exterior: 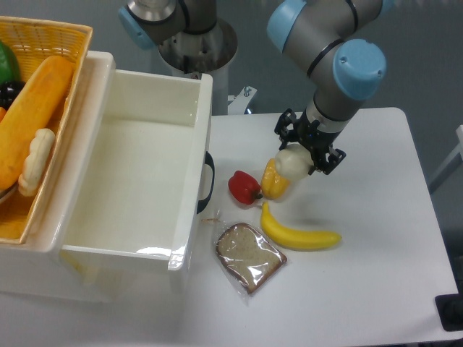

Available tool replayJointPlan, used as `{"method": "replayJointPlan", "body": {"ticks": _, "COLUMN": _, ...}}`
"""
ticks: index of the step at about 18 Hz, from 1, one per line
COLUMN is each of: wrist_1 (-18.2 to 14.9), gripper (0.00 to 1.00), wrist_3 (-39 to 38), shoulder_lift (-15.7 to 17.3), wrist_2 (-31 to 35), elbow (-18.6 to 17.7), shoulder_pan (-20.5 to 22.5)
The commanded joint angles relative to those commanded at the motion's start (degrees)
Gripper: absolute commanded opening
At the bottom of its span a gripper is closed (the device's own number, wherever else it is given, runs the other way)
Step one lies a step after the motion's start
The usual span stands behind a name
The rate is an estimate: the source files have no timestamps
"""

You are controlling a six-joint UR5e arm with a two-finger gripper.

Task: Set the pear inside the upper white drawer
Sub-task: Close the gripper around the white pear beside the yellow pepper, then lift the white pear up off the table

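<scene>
The pale cream pear (293, 163) sits between the black fingers of my gripper (302, 155), which is shut on it well above the table at centre right. It hangs well above the level of a yellow bell pepper (273, 181). The upper white drawer (108, 94) is pulled open on the left, its deep inside bare, with the dark handle (207, 181) on the side facing the fruit. The gripper is well to the right of the drawer.
A red pepper (243, 186), a banana (298, 235) and a bagged slice of bread (249, 256) lie on the white table (376, 289) near the pear. A woven yellow basket (54, 32) holding a baguette and other food rests at the drawer's left.
</scene>
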Motion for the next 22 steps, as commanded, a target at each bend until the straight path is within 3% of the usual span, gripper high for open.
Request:
{"method": "replayJointPlan", "body": {"ticks": 13, "wrist_1": -0.96, "gripper": 0.28, "wrist_3": -1.75, "shoulder_lift": 0.26, "wrist_2": -0.26, "elbow": 0.88, "shoulder_pan": 0.09}}
{"method": "replayJointPlan", "body": {"ticks": 22, "wrist_1": -8.96, "gripper": 0.28, "wrist_3": -10.36, "shoulder_lift": 2.81, "wrist_2": -5.44, "elbow": 5.36, "shoulder_pan": 0.00}}
